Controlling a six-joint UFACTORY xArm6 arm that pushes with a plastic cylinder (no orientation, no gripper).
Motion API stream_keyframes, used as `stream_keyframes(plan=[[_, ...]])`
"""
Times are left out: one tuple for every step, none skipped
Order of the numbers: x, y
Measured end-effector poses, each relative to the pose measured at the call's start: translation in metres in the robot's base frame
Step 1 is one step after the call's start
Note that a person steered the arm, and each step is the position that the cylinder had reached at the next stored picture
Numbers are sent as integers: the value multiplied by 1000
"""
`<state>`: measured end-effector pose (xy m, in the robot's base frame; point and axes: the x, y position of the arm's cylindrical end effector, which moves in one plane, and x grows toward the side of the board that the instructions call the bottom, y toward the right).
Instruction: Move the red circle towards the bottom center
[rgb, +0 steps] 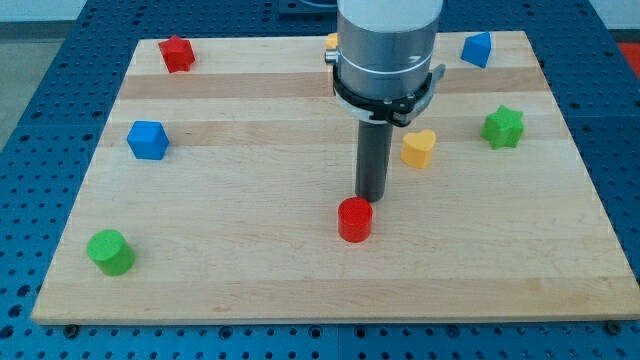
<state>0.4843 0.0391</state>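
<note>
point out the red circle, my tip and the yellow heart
red circle (354, 219), camera view, on its top face
my tip (372, 197), camera view, the rod's very end
yellow heart (418, 148), camera view, on its middle

Lab: wooden board (300, 280) on blue perforated bench (40, 120).

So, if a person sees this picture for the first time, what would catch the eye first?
The large grey arm with its straight dark rod stands out at the view's top centre; my tip sits just above and right of the red circle block, seemingly touching it. After that, the bright small blocks scattered on the pale wooden board draw the eye: a green round block at bottom left, a yellow heart block right of the rod.
</note>
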Motion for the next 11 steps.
stream_keyframes(plan=[[0,0],[1,-1],[5,-5],[12,-6],[15,-6],[16,-6],[22,-6],[30,-6],[38,-6],[44,-9],[47,-10]])
